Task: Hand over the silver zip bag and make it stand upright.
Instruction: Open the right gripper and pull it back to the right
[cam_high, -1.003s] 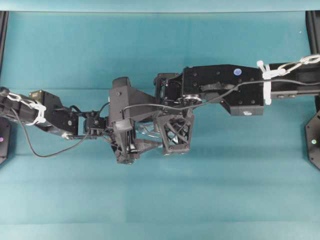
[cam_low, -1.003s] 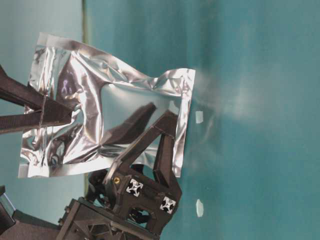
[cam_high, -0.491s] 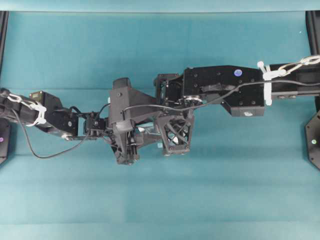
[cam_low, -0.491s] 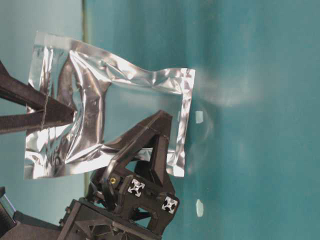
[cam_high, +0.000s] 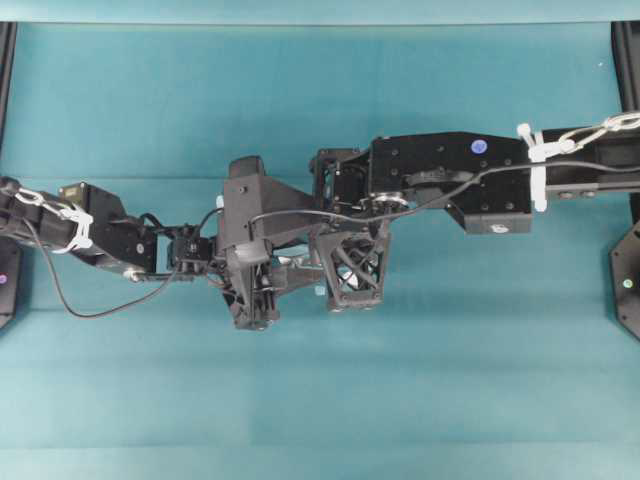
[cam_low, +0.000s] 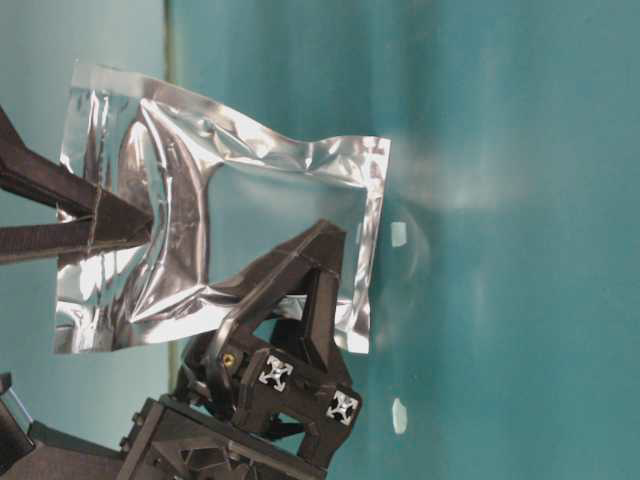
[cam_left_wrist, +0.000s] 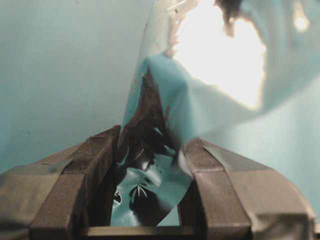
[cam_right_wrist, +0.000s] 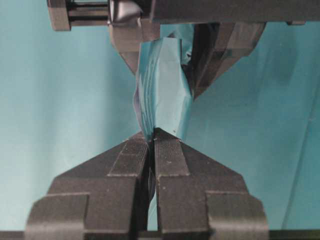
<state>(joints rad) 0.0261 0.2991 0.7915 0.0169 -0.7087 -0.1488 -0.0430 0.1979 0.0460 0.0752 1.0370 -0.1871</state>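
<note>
Stretching out from both sides above the teal worktop (cam_high: 120, 110), I hold the silver zip bag (cam_low: 230, 230) in mid-air between my arms, my left pincer (cam_left_wrist: 150, 165) clamped on one crinkled end and my right pincer (cam_right_wrist: 151, 145) pinched nearly together on the opposite edge.

Since a second ago, left gripper (cam_low: 315, 255) closed from wide open onto silver zip bag (cam_low: 250, 215); bag's lower part drawn in, creased differently.
</note>
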